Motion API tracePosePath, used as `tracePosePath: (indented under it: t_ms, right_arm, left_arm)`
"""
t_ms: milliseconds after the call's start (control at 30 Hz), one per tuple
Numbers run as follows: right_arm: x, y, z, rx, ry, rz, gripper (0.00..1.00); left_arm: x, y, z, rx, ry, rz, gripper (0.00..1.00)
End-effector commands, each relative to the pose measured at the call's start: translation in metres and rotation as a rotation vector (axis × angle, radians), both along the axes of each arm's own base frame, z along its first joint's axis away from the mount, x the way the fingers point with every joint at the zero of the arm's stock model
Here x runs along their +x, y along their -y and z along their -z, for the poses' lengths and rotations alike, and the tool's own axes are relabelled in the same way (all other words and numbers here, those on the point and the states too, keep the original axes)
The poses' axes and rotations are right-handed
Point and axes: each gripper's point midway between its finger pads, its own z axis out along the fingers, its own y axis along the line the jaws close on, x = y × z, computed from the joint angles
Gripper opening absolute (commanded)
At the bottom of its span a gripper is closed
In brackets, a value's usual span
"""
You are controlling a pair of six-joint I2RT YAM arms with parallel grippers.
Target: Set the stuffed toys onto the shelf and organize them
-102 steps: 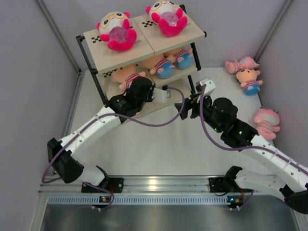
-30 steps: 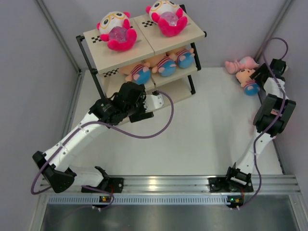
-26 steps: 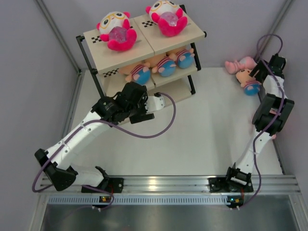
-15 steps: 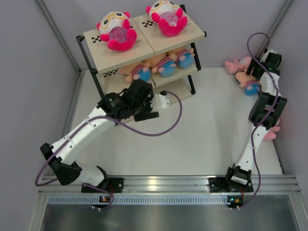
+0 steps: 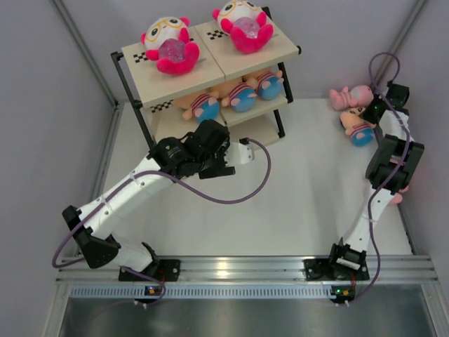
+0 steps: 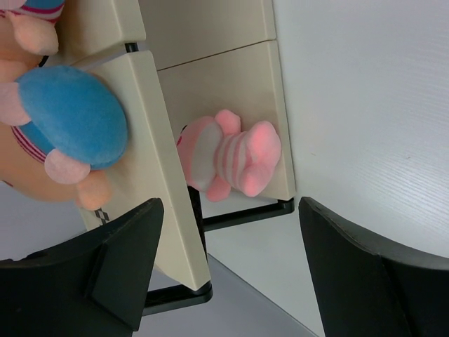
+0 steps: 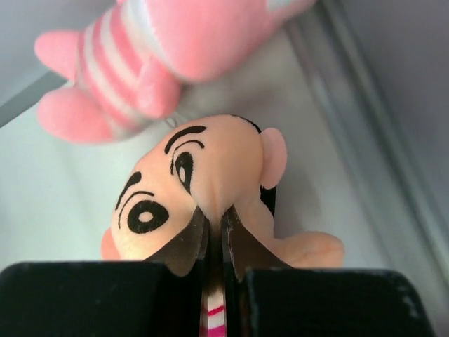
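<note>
Plainly, the stuffed toys come in three kinds. Two have white faces, yellow glasses and hot-pink bodies, and they sit side by side on the top board of the shelf (image 5: 203, 77), a left hot-pink toy (image 5: 168, 45) and a right hot-pink toy (image 5: 242, 24). Four are peach with striped shirts and blue bottoms. Three of them lie in a row on the middle board: the first shelved peach toy (image 5: 200, 107), the second (image 5: 238, 97) and the third (image 5: 266, 84). The fourth peach toy (image 5: 358, 126) lies on the table (image 5: 295, 196) near its far right corner. A pale pink toy (image 5: 351, 96) lies just beside that one, touching it. The left wrist view shows another pale pink toy on the bottom board (image 6: 224, 154), near the board's edge by a black post. A pink scrap (image 5: 397, 199) shows beside the right arm's elbow, too hidden to identify.

The right gripper (image 7: 216, 239) is clamped on the fourth peach toy's head, pinching the plush of the face between its closed jaws. Its arm rises steeply from the base, bends at a high elbow and reaches into the far right corner.

The left gripper (image 5: 238, 153) hangs in front of the shelf's lowest tier with its fingers (image 6: 119, 260) spread wide and nothing between them. Its arm stretches diagonally from the near left base.
</note>
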Motion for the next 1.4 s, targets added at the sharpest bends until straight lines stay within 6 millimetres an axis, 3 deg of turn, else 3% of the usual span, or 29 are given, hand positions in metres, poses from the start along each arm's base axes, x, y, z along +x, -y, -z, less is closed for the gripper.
tracePosePath:
  t_ms: [0,33,67,100,133,167,200,233,267,300,333,367,433,467,533,633,667,700,733,833,1033,1200,1367]
  right_arm:
    - [-0.023,-0.027,-0.117,0.164,0.194,0.132,0.0]
    - [-0.037,-0.037,-0.106,0.268,0.178,0.197,0.0]
    - [-0.046,-0.048,-0.115,0.309,0.204,0.215,0.0]
    - [-0.061,-0.062,-0.153,0.335,0.283,0.214,0.0]
    - [-0.077,-0.074,-0.136,0.399,0.251,0.252,0.0]
    - [-0.085,-0.094,-0.141,0.414,0.244,0.243,0.0]
    - [-0.1,-0.11,-0.168,0.415,0.29,0.234,0.0]
    - [-0.113,-0.124,-0.156,0.454,0.262,0.264,0.0]
    - [-0.119,-0.151,-0.16,0.486,0.267,0.233,0.0]
    - [-0.139,-0.168,-0.161,0.516,0.272,0.227,0.0]
    - [-0.147,-0.18,-0.163,0.587,0.275,0.257,0.0]
    - [-0.154,-0.206,-0.164,0.628,0.271,0.222,0.0]
    - [-0.177,-0.228,-0.159,0.71,0.257,0.246,0.0]
    - [-0.187,-0.259,-0.157,0.733,0.229,0.206,0.0]
    - [-0.21,-0.296,-0.153,0.774,0.21,0.213,0.0]
    - [-0.228,-0.326,-0.158,0.817,0.204,0.233,0.0]
    - [-0.238,-0.349,-0.16,0.825,0.184,0.191,0.0]
    - [-0.242,-0.36,-0.164,0.827,0.175,0.182,0.0]
    - [-0.245,-0.366,-0.166,0.83,0.172,0.189,0.0]
    - [-0.264,-0.412,-0.171,0.877,0.12,0.119,0.0]
    - [-0.278,-0.447,-0.176,0.956,0.08,0.082,0.0]
    - [-0.288,-0.452,-0.189,0.979,0.103,0.063,0.0]
    - [-0.295,-0.456,-0.193,0.995,0.106,0.047,0.0]
  left_arm:
    - [-0.006,0.004,-0.017,-0.01,0.039,0.034,0.84]
    - [-0.008,0.006,-0.017,0.007,0.046,0.058,0.83]
    - [-0.014,0.013,-0.014,0.028,0.05,0.089,0.83]
    - [-0.017,0.017,-0.013,0.043,0.054,0.114,0.82]
    - [-0.021,0.023,-0.011,0.062,0.06,0.148,0.82]
    - [-0.033,0.036,-0.008,0.074,0.059,0.201,0.82]
    - [-0.039,0.044,-0.008,0.067,0.054,0.235,0.83]
    - [-0.047,0.052,-0.008,0.052,0.044,0.27,0.83]
    - [-0.058,0.064,-0.013,0.019,0.039,0.313,0.84]
    - [-0.068,0.076,-0.015,-0.028,0.007,0.364,0.86]
    - [-0.075,0.084,-0.019,-0.068,-0.009,0.39,0.88]
    - [-0.081,0.092,-0.027,-0.111,-0.013,0.417,0.97]
    - [-0.093,0.11,-0.041,-0.203,-0.018,0.49,0.98]
    - [-0.096,0.114,-0.044,-0.22,-0.016,0.512,0.98]
    - [-0.102,0.125,-0.046,-0.229,0.007,0.551,0.98]
    - [-0.104,0.137,-0.041,-0.201,0.062,0.581,0.98]
    - [-0.11,0.141,-0.027,-0.17,0.059,0.603,0.99]
    - [-0.111,0.142,-0.023,-0.16,0.074,0.61,0.98]
    - [-0.108,0.144,-0.022,-0.153,0.098,0.609,0.99]
    - [-0.1,0.147,-0.014,-0.128,0.15,0.598,0.99]
    - [-0.088,0.142,0.005,-0.046,0.213,0.59,0.98]
    - [-0.07,0.136,0.004,0.016,0.323,0.546,0.98]
    - [-0.066,0.133,0.026,0.089,0.315,0.55,0.98]
